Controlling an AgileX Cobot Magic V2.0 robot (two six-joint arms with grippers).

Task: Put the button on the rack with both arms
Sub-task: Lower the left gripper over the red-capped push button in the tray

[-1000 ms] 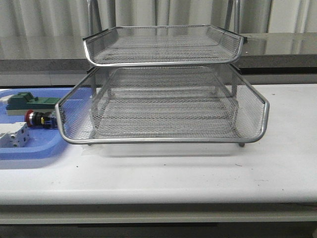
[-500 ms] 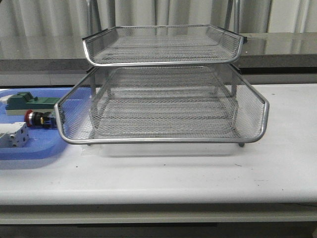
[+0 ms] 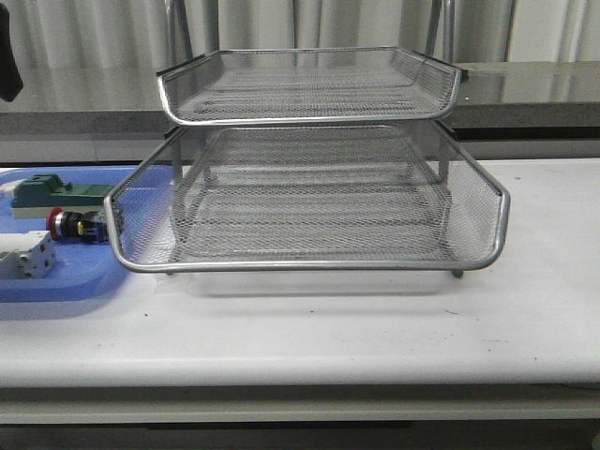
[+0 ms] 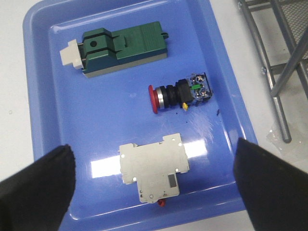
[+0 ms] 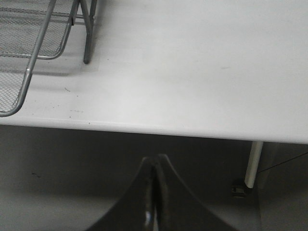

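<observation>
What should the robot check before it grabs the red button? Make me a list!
1. Button in sight, lying on its side in the blue tray: ok.
2. Left gripper jaws wide apart: ok.
3. Left gripper right over the button: not ok, the white block sits between its fingers.
4. Room around the button, apart from the green block: ok.
5. Rack trays free for it: ok.
6. Right gripper ready: not ok, jaws closed, off the table edge.

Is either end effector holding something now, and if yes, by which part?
Nothing is held. The left end effector is open above the blue tray, where the button lies untouched. The right end effector is shut on nothing.
</observation>
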